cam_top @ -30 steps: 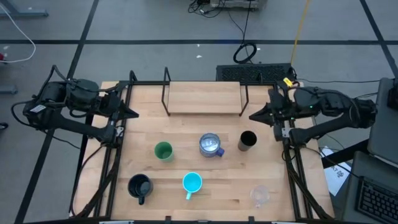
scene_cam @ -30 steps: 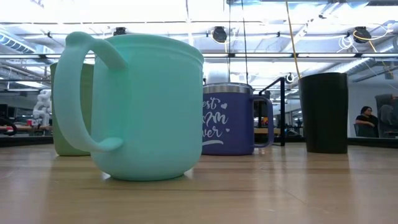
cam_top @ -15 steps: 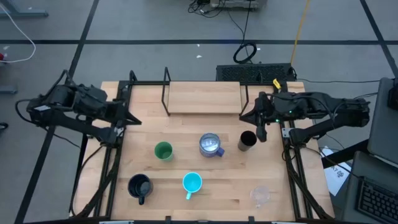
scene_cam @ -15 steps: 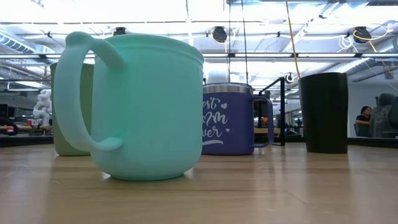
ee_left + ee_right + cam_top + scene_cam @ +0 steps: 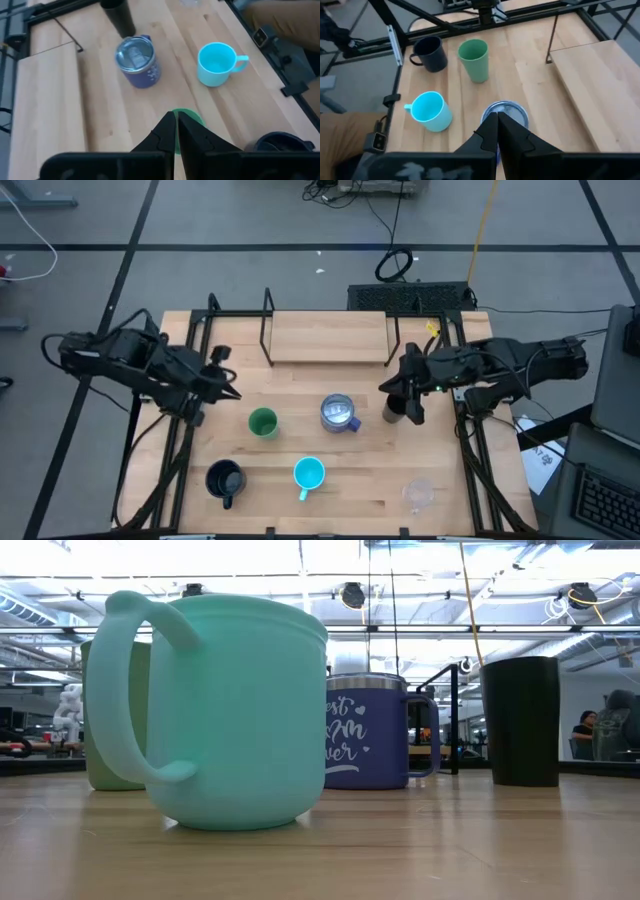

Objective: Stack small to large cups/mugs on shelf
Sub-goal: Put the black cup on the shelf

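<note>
Six cups (image 5: 309, 474) on wood, green, cyan, purple, black, dark, clear; left pincer (image 5: 232, 393) and right pincer (image 5: 382, 387) both together.

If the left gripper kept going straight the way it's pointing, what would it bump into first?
Probably the green cup: the shut left gripper points right at it in its wrist view. Height is hard to judge, so it might pass over the rim.

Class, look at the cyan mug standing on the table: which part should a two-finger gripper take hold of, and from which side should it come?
Grip the rim wall of the cyan mug from straight above, one finger inside and one outside. It stands upright with its mouth open to the top, and its handle points toward the table's near edge, so pinch the wall on a side away from the handle.
</note>
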